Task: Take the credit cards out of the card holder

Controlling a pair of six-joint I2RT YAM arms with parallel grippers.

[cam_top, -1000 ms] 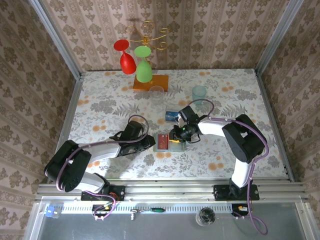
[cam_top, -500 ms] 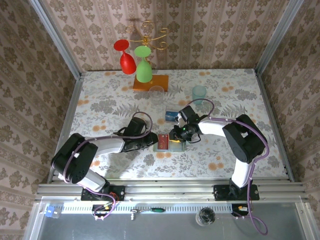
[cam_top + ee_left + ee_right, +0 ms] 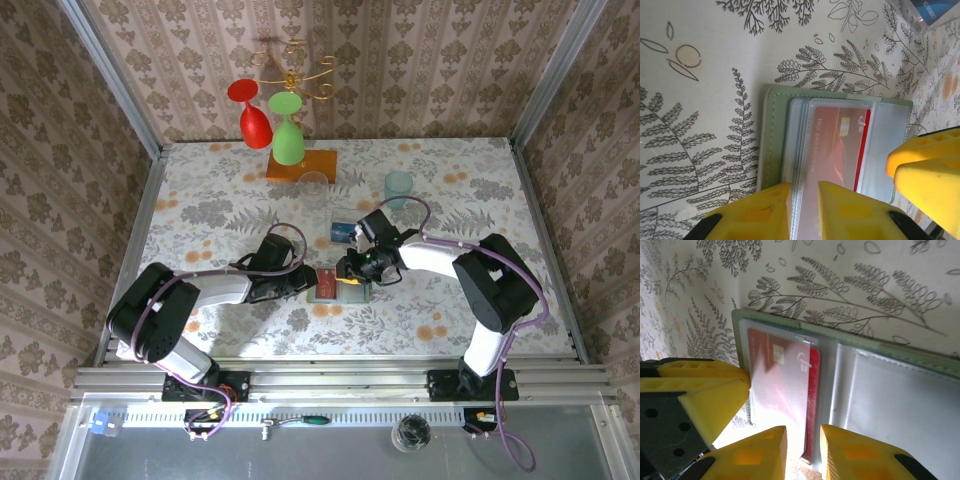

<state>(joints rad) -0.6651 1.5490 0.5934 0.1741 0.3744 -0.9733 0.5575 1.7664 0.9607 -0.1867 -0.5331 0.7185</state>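
Floral tabletop (image 3: 200, 215), mid-frame: left hand (image 3: 804, 200) and right hand (image 3: 803, 445) nearly closed over card holder (image 3: 771, 150), can't tell my grip; red card (image 3: 790, 385) stiff, slick, thin, I'd pinch its exposed edge.

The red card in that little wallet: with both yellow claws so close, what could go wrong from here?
1. The red card lies under a clear sleeve. The right gripper, at the card's end, might pinch sleeve and card together, so nothing slides out.
2. The left gripper sits at the edge of the card holder. If that hold is weak, a pull could drag the whole holder across the table.
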